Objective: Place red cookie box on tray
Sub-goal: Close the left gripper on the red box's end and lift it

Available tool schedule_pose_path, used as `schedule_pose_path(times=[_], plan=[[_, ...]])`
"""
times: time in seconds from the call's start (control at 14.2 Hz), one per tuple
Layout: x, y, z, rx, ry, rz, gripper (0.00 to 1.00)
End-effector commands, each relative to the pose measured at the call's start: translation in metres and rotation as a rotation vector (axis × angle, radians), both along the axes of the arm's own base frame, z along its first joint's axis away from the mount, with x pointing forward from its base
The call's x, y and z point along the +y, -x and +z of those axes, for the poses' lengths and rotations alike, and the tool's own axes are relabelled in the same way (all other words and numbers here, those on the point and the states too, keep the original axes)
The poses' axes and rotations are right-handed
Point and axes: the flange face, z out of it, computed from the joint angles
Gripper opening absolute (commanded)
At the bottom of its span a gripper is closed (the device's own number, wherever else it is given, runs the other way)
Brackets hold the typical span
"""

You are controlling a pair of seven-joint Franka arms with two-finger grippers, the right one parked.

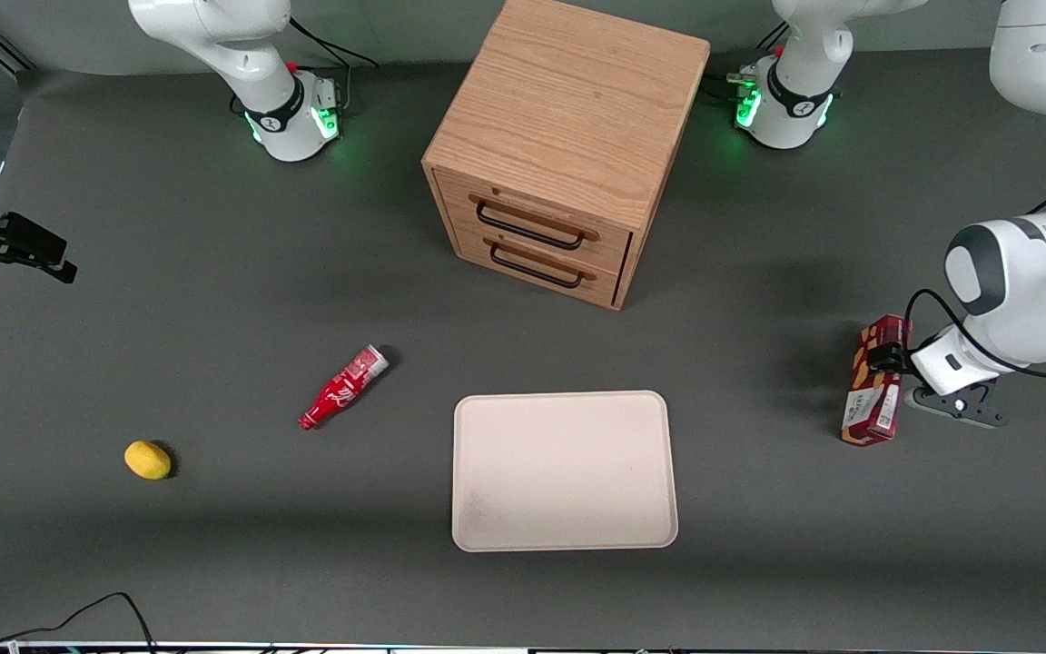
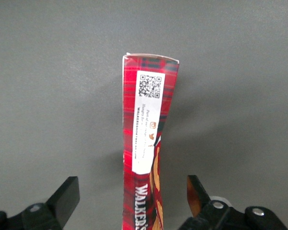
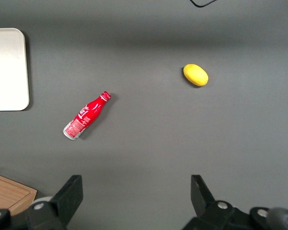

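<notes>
The long, narrow dark-red tartan cardboard cookie box lies on the dark grey worktop at the right edge of the front view, toward the working arm's end, well apart from the flat beige rectangular tray with rounded corners, which sits low in the middle of that frame with nothing on it. The left arm's pincer is down at the box, meeting it about midway along its length. In the left wrist view the pincer is spread wide, its two black fingers standing on either side of the box with grey worktop showing between each finger and the cardboard, so neither touches it. The box runs away from the camera between the fingers, its white label with a QR code facing up and its end flap at the outer end. Elsewhere in the front view, a light oak two-drawer wooden cabinet stands at the upper centre, a small red bottle with a red cap lies on its side at centre left, and a yellow lemon-like fruit rests at lower left.
</notes>
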Motion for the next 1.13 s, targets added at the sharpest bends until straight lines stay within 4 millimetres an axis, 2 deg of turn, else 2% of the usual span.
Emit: schedule_pose_path(times=[0.0, 0.49, 0.56, 0.63, 0.71, 0.78, 1.06], plan=[[0.002, -0.003, -0.003, -0.014, 0.016, -0.005, 1.0], [0.001, -0.002, -0.009, -0.024, 0.014, -0.007, 1.0], [0.001, 0.001, -0.012, -0.029, 0.015, -0.004, 0.91], [0.001, 0.004, -0.015, -0.038, 0.014, -0.001, 0.6], [0.001, 0.008, -0.018, -0.05, 0.012, 0.0, 0.24], [0.001, 0.009, -0.019, -0.061, 0.01, 0.001, 0.0], [0.001, 0.009, -0.018, -0.063, 0.01, -0.002, 0.0]])
